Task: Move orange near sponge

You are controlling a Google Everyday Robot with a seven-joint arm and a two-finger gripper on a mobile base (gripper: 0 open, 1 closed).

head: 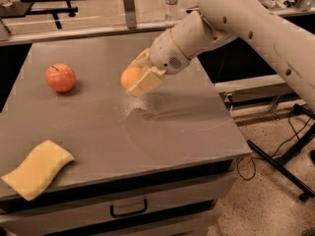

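Over the grey table (172, 132), the pincer (136, 77) is clamped on the orange (128, 76), well apart from the sponge (37, 168).

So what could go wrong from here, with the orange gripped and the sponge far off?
The end effector is shut on the small round orange fruit; smooth, it might slip out and roll across the grey table. The flat pale-yellow sponge lies at the table's near corner, so a careless release there could send the fruit over the edge.

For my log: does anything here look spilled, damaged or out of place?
Nothing stands out. The claw holds the orange at the middle of the table; the apple and sponge lie intact.
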